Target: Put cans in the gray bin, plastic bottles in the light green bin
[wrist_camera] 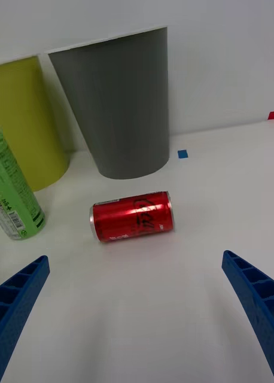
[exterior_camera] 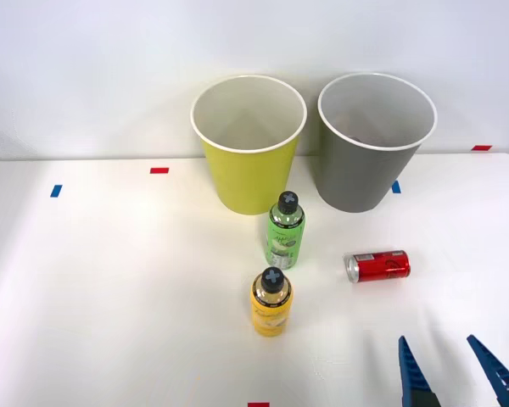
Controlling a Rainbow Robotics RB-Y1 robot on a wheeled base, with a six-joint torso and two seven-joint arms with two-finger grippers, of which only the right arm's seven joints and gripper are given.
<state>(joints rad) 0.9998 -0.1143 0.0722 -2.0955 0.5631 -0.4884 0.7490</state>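
Observation:
A red can (exterior_camera: 378,265) lies on its side on the white table, in front of the gray bin (exterior_camera: 375,144). Beside that bin, to its left, stands the light green bin (exterior_camera: 248,144). Before the light green bin a green plastic bottle (exterior_camera: 285,230) with a black cap stands upright, and a yellow-orange bottle (exterior_camera: 272,302) stands nearer to me. My right gripper (exterior_camera: 454,370) hovers open at the table's near right, short of the can, holding nothing. In the right wrist view the red can (wrist_camera: 132,216) lies ahead between my spread fingers (wrist_camera: 254,299), with the gray bin (wrist_camera: 119,102) behind it.
Small blue and red tape marks (exterior_camera: 159,170) dot the table. A white wall rises just behind both bins. Bare table stretches to the left of the bottles and around the can.

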